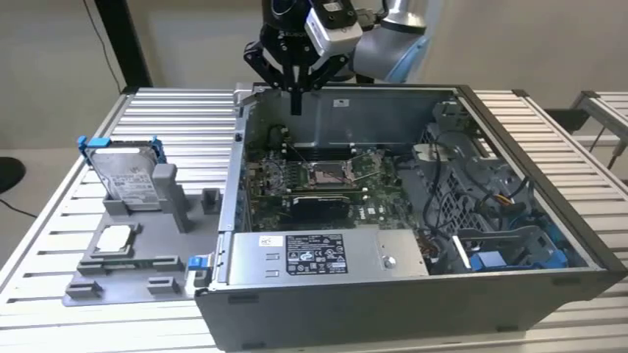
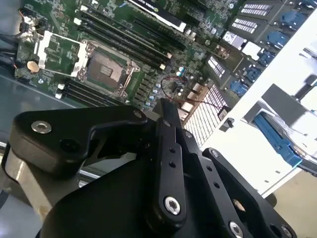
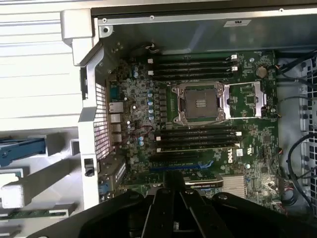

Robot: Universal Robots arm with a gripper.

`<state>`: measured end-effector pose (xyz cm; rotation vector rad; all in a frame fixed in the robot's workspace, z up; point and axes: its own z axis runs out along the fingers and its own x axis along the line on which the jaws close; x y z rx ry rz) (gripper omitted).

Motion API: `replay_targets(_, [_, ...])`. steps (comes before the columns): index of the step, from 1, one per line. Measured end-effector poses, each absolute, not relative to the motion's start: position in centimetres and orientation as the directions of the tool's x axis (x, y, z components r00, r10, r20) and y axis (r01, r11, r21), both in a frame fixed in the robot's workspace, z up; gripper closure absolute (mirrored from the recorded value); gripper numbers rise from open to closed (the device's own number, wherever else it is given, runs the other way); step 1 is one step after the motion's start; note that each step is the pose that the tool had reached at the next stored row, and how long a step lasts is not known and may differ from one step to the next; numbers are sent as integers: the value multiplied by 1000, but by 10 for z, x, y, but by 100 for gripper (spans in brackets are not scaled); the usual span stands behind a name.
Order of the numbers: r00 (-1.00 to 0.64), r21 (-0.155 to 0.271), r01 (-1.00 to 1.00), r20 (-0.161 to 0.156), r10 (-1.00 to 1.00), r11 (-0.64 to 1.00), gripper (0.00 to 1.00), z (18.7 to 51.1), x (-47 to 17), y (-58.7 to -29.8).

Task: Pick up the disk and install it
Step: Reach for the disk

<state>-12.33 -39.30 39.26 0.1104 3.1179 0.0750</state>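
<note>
Disk (image 1: 126,175) is standing upright in a slot of the grey fixture (image 1: 137,276), which is lying along the table (image 1: 176,110) edge on the exterior view's left, just beside the open case (image 1: 393,309). Gripper (image 1: 295,103) is hanging well apart from the disk, over the case's far corner nearest the fixture, pointing down above the motherboard (image 3: 143,99). In the second wrist view its fingers (image 2: 166,119) are pressing together with nothing between them. A chip (image 1: 115,239) is lying flat on the fixture.

Disk (image 1: 128,176) top free; grey post (image 1: 167,193) close beside, seemingly.
</note>
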Motion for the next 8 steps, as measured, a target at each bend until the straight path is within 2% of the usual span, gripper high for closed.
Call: replay_targets(8, [-997,49,70,-19,71,996,100,392,-141,-367])
